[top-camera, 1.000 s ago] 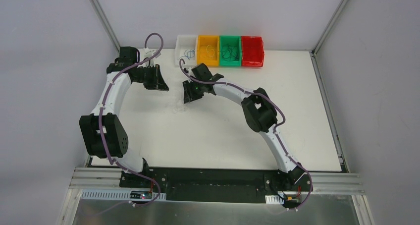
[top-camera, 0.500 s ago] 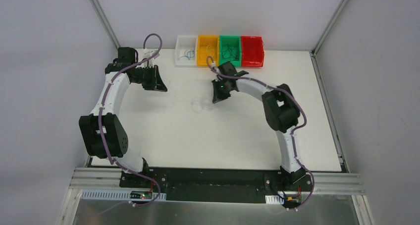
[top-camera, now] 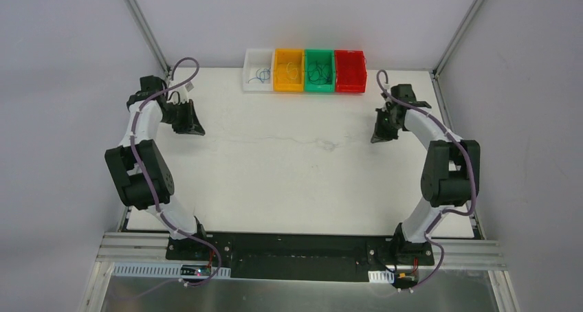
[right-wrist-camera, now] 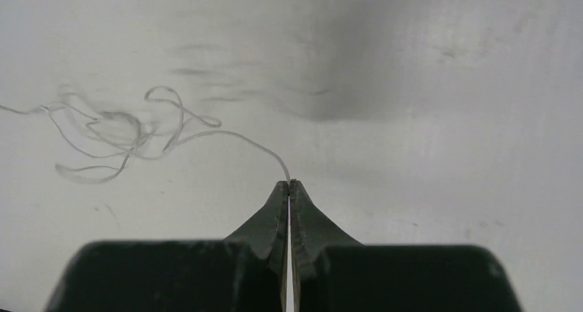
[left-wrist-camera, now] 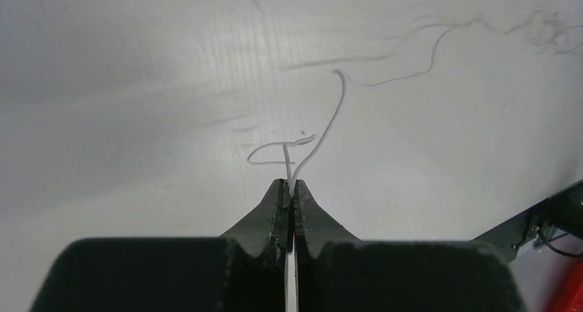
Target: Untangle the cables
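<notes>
Both arms have swung wide since a sec ago. The left tool is at 9 o'clock and the right tool at 3, each pinched tight on an end of the thin white curly cable, now stretched across the white counter. A small knot remains nr the right end, so it's prob. not untangled yet. Both tools are well in from the side edges, w/ room to pull wider. Open room lies toward 6 o'clock.

white cable ends hidden in left claw and right claw, tangle blurred, green bin contents indistinct
</notes>
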Available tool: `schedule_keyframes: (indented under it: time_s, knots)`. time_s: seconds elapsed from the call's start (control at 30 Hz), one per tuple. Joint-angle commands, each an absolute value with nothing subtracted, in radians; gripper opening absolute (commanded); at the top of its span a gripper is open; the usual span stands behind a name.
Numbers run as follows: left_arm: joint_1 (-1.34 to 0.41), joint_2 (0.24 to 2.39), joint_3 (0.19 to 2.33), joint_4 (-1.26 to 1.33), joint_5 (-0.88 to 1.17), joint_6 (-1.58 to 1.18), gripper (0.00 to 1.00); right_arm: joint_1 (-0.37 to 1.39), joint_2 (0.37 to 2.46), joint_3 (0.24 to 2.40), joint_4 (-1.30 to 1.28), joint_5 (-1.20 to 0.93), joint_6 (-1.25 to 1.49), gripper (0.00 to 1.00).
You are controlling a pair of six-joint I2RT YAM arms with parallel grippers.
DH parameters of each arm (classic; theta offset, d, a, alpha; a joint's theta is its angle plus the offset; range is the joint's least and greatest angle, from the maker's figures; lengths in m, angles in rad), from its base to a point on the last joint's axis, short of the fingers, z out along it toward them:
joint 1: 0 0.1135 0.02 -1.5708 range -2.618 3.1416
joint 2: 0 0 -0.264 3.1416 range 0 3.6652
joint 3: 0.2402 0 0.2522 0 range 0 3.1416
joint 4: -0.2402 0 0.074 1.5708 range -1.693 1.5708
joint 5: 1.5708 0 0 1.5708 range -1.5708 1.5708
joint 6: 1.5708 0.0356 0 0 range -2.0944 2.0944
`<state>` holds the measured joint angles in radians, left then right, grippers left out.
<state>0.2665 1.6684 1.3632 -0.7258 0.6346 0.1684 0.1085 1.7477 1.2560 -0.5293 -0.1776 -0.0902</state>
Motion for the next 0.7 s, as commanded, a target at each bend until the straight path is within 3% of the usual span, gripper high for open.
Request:
schedule_keyframes:
  time_s: [0.0,0.67]
  knots:
    - [0.318,1.707,1.354,-0.778,0.54,0.288,0.0,0.006,1.688,1.222,-0.638,-0.184,-0.175,0.0]
    - [0.491,1.901,1.445,-0.781,0.276,0.462,0.0,-0.442,1.661,1.314,-0.709,-0.125,-0.468,0.0]
